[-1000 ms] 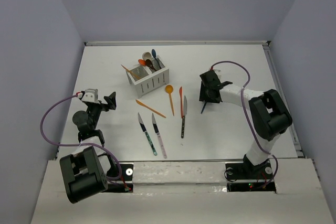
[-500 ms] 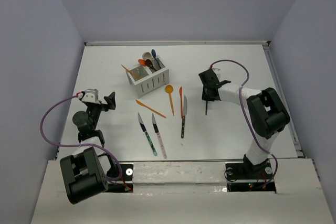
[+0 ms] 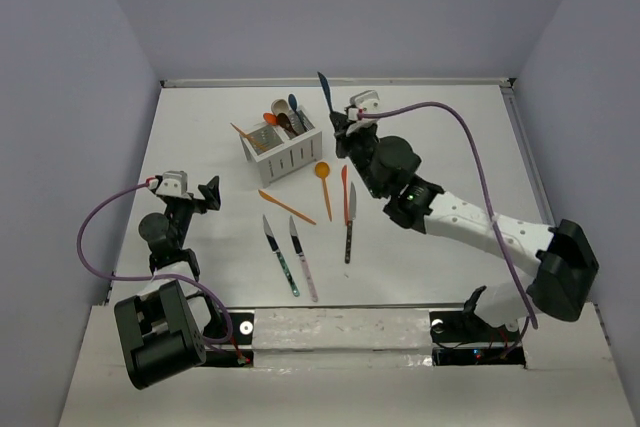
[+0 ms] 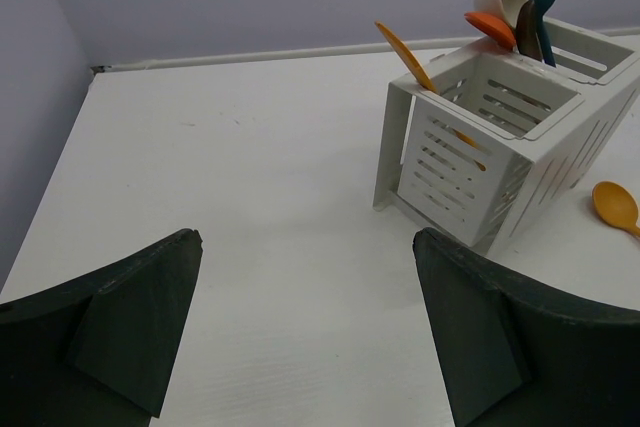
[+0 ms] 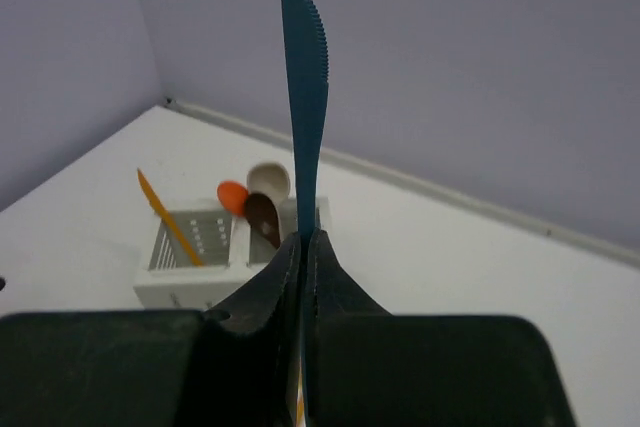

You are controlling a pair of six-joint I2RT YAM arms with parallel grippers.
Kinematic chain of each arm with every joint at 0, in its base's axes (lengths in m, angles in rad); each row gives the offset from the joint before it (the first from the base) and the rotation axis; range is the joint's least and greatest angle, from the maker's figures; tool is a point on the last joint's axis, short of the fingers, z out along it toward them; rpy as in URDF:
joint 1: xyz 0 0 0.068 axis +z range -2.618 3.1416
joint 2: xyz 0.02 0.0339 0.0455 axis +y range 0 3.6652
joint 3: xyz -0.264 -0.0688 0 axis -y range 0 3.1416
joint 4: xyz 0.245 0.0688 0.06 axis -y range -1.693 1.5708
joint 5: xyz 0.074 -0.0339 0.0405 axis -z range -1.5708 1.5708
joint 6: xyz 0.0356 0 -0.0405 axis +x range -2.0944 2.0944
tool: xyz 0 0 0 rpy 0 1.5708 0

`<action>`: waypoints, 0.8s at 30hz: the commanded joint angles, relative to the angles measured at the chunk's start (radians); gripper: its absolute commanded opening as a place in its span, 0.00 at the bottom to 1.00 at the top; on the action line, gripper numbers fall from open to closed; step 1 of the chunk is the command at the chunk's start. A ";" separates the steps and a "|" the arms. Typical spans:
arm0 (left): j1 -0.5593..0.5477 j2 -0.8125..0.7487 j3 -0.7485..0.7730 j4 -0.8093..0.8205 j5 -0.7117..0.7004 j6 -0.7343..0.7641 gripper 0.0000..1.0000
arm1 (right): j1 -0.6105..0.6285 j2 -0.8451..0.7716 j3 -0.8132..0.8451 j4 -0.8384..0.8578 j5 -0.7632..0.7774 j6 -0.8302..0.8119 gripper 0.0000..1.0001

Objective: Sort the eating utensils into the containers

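Note:
My right gripper (image 3: pixel 341 130) is shut on a blue knife (image 3: pixel 325 93), which it holds upright above the table just right of the white perforated caddy (image 3: pixel 289 160). In the right wrist view the serrated blade (image 5: pixel 305 97) rises from the shut gripper (image 5: pixel 304 247), with the caddy (image 5: pixel 170 292) below and beyond. An orange knife (image 5: pixel 165 217) leans in one compartment; orange, beige and brown spoons (image 5: pixel 262 217) stand in the other. My left gripper (image 3: pixel 205 192) is open at the left, and nothing lies in it (image 4: pixel 305 327).
On the table in front of the caddy lie an orange spoon (image 3: pixel 322 175), an orange knife (image 3: pixel 344 192), a grey knife (image 3: pixel 350 217), another orange knife (image 3: pixel 287 207) and two dark-bladed knives (image 3: pixel 281 255). Walls rise on three sides.
My right gripper shut on the blue knife at the right of the table, lifted it upright and carried it left and back, to beside the caddy. The left arm has not moved.

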 commanded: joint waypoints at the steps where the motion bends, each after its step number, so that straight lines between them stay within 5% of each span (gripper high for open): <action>1: 0.005 -0.015 -0.007 0.087 0.003 0.023 0.99 | 0.062 0.251 0.216 0.394 -0.106 -0.400 0.00; 5: 0.005 -0.010 -0.002 0.082 -0.004 0.020 0.99 | 0.082 0.543 0.446 0.521 -0.190 -0.526 0.00; 10: 0.005 -0.008 0.000 0.081 -0.014 0.017 0.99 | 0.082 0.790 0.726 0.386 -0.314 -0.477 0.00; 24: 0.005 -0.005 0.003 0.079 -0.004 0.020 0.99 | 0.048 0.968 0.706 0.366 -0.388 -0.356 0.00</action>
